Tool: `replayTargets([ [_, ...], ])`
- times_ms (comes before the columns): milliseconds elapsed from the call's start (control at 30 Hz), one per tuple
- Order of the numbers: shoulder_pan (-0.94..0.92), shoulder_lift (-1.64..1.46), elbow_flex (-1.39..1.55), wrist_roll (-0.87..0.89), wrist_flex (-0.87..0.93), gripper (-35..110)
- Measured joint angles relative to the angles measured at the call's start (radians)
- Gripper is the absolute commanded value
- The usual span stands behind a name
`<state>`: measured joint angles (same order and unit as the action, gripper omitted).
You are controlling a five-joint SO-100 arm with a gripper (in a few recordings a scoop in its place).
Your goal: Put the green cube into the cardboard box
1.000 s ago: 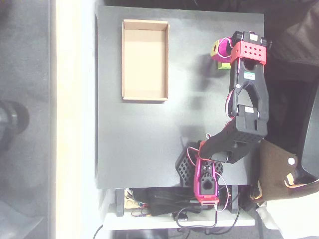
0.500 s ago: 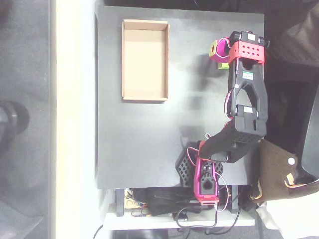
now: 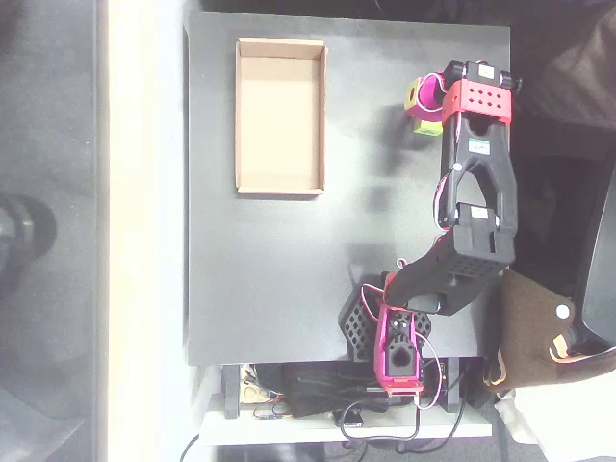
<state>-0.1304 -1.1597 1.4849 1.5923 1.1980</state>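
The overhead view is soft and slightly blurred, with washed highlights. A bright overexposed strip [image 3: 144, 231] runs down at nine o'clock. The black table [image 3: 279, 279] looks matte, with faint diffuse shadows left of the arm [image 3: 476, 192].

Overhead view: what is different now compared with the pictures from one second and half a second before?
Very little. The gripper and the upper arm drifted slightly toward the left of the picture, over the green cube, which shows partly under it at the same place on the table. Whether the cube is gripped cannot be told. The cardboard box stayed empty and unmoved.
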Motion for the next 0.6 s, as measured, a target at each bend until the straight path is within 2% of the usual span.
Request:
replayTargets([
  [167,0.0,-0.002,0.0,0.0,0.0,7],
  [600,0.002,-0.014,-0.002,0.0,0.0,6],
])
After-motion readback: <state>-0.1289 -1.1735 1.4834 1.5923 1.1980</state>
